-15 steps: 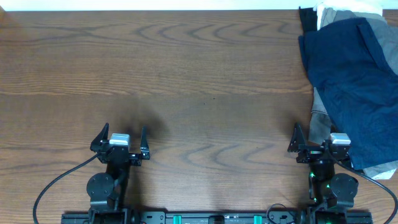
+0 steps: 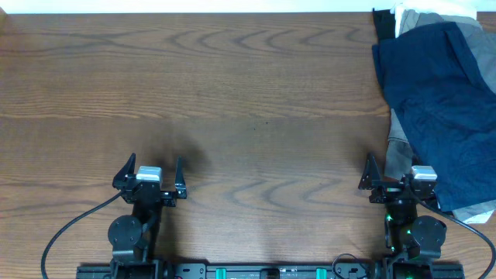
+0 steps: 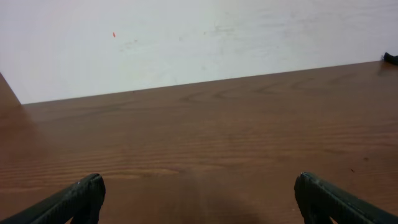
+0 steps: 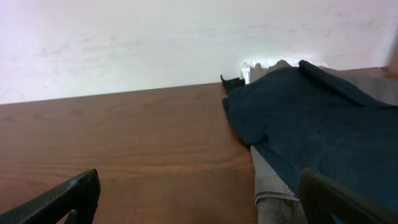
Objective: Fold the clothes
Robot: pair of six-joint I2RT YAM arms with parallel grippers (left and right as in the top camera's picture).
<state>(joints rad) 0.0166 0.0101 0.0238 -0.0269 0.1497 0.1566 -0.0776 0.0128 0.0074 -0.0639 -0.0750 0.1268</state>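
Observation:
The dark navy-blue shorts (image 2: 442, 101) lie wrinkled on top of a pile at the table's right edge, in the overhead view. They also show in the right wrist view (image 4: 323, 130), ahead and to the right of the fingers. My right gripper (image 2: 390, 180) is open and empty, just in front of the pile's near-left corner. In the right wrist view (image 4: 199, 196) its right finger stands over the pile's edge. My left gripper (image 2: 149, 175) is open and empty at the front left, far from the shorts. In the left wrist view (image 3: 199, 196) only bare wood lies between its fingers.
A light grey garment (image 2: 399, 147) lies under the shorts and sticks out at the pile's left side (image 4: 273, 180). White cloth (image 2: 434, 12) and a black piece (image 2: 382, 23) sit at the pile's far end. A white wall rises behind the wooden table (image 2: 232, 93).

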